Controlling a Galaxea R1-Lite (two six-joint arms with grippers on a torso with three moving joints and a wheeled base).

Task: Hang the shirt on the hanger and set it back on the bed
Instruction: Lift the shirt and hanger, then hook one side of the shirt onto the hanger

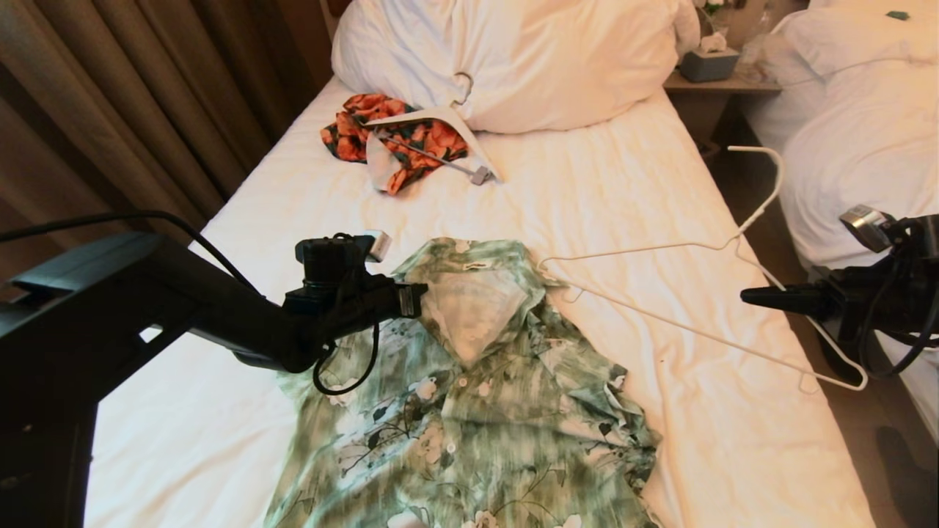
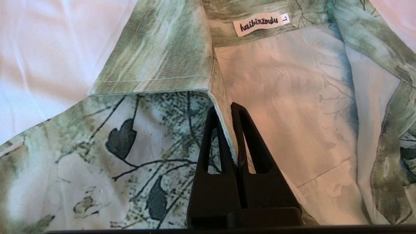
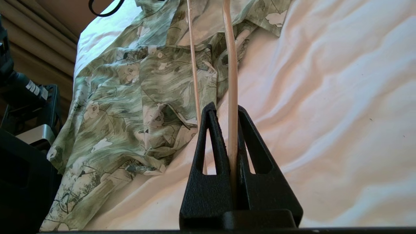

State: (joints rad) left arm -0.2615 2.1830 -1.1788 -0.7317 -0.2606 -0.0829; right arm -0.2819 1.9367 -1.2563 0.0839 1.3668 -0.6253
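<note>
Shirt [image 1: 469, 411] spread flat on the bed [image 1: 645, 198], collar toward the pillow [image 1: 513, 59], neck open. Left gripper [image 2: 226, 109] down at the collar, fingers pinched together on the front edge of the fabric just below the collar fold. Hanger [image 1: 704, 293] lying over the bed's right side, one arm tip touching the shirt's shoulder, hook pointing off past the mattress edge. Right gripper [image 3: 224, 113] at that edge, fingers clamped on the hanger's thin bar.

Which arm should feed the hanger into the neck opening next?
Right. The right pincer is shut on the hanger, whose tip lies at the shirt collar; the left pincer pinches the collar edge.
</note>
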